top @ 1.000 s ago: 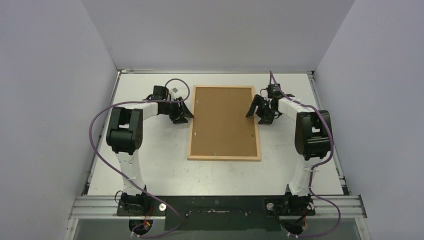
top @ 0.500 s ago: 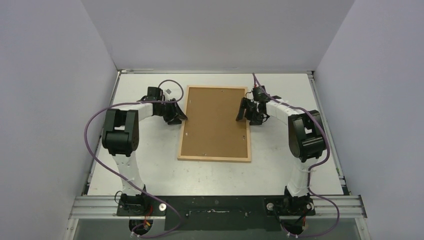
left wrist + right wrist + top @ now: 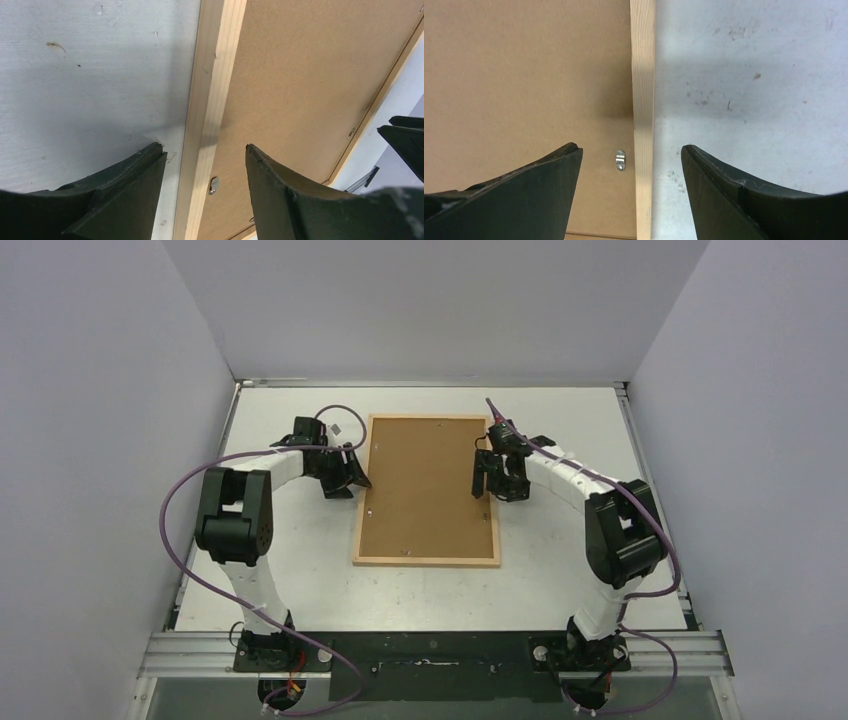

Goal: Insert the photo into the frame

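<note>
Frame (image 3: 427, 561) lies flat, back up, mid-table, long sides running near-to-far. Brown board (image 3: 425, 490) fills it, w/ pale wood rail showing all round.

L gripper (image 3: 358, 476) is at the frame's L long edge, far half. Fingers are apart w/ the rail btwn them: one finger (image 3: 125, 190) over bare table (image 3: 300, 580), the other over the board. Nothing is clamped; can't tell if the tips touch the surface. A small metal clip (image 3: 214, 185) sits on the board just inside the rail, btwn the fingers.

R gripper (image 3: 482, 478) is at the R long edge, approx opposite. Fingers are wide apart, straddling that rail: inner one over the board, outer one over the table. Nothing gripped. Another clip (image 3: 620, 159) sits just inside the rail there.

Room: bare table strips run along both long edges, the arms reaching in over them. A narrower bare strip lies btwn the frame's near edge and the arm bases. The far edge is near the table's back edge and the wall.
</note>
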Robot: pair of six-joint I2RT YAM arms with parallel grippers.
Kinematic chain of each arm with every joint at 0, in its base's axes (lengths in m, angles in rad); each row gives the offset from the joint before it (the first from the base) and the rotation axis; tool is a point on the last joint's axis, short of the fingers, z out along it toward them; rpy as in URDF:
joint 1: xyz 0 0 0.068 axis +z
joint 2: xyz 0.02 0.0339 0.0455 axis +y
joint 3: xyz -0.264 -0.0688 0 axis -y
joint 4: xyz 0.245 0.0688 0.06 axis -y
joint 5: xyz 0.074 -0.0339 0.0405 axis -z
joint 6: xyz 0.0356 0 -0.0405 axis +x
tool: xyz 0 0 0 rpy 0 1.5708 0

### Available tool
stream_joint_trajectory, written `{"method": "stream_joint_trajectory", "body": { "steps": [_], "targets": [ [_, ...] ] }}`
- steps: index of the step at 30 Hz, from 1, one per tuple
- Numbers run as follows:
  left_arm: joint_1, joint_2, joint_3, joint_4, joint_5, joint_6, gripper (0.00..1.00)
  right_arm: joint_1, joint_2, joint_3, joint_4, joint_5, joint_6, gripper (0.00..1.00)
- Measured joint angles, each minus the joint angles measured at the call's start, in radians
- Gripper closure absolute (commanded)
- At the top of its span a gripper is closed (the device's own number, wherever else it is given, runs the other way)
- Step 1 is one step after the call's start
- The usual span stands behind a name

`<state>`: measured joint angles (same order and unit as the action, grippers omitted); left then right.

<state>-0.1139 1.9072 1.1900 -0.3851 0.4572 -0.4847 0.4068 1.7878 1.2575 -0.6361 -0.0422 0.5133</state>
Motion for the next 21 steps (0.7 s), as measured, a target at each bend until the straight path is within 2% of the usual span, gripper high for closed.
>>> {"method": "stream_joint_trajectory", "body": {
  "steps": [4,10,14,21],
  "targets": [
    [-0.011,0.0,0.0,0.0,-0.01,0.002,0.44,0.03,-0.04,-0.038,-0.021,0.02,0.0,0.28],
    [-0.038,0.0,0.0,-0.007,-0.038,-0.001,0.57,0.066,-0.051,-0.101,-0.037,0.035,0.024,0.33],
    [-0.045,0.0,0.0,-0.019,-0.071,-0.006,0.62,0.068,-0.051,-0.108,-0.036,0.052,0.037,0.37],
    [-0.045,0.0,0.0,-0.028,-0.092,-0.009,0.65,0.072,-0.051,-0.133,-0.016,0.065,0.044,0.37]
  ]
}}
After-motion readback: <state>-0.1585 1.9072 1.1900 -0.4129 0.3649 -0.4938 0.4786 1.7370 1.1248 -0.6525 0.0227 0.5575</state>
